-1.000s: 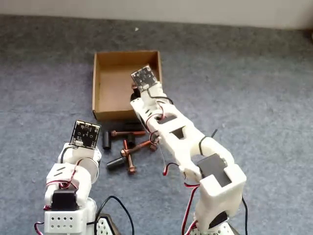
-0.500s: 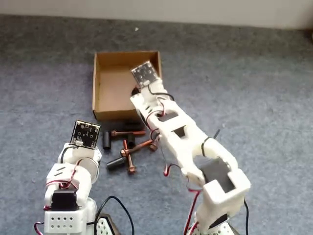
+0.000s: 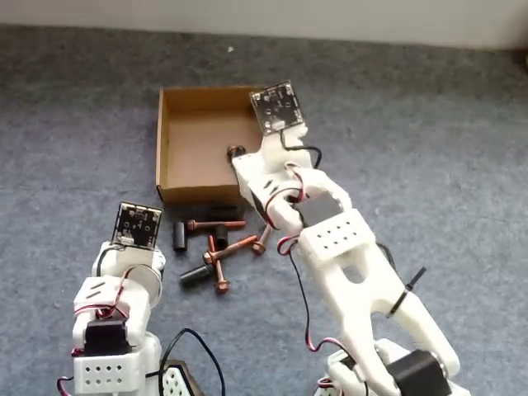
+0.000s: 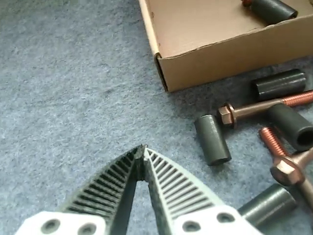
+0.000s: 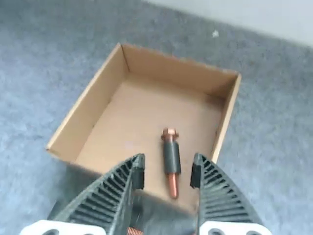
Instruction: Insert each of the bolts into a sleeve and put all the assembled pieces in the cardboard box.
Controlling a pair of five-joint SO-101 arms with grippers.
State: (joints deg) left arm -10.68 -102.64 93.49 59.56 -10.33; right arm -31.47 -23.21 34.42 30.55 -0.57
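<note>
Grey carpet (image 3: 429, 148) covers the whole work surface. Right arm (image 3: 330, 239) is stretched out to the near right corner of the cardboard box (image 3: 198, 140). Left arm (image 3: 115, 289) is folded up close to its base, short of the box. Box is open-topped and sits flat on the carpet

Loose bolts (image 3: 235, 247) and loose sleeves (image 3: 179, 236) are heaped on the carpet just outside the box's near wall, between the two arms. Bolts cross at mixed angles; one lies parallel to that wall

One assembled piece (image 5: 170, 161) lies flat on the box floor, close beside the right wall, toward the near right corner. Long axis runs near-to-far, roughly parallel to that wall: hex head points at the far wall, bare threaded tip points at the near wall, black sleeve sits round the middle of the shank

Right gripper (image 5: 167, 159) hangs above the piece, claw open wider than the piece is thick, a finger either side of it in the wrist view, nothing held. Left gripper (image 4: 143, 156) is over bare carpet near the box's near left corner, claw closed tip to tip, nothing in it
</note>
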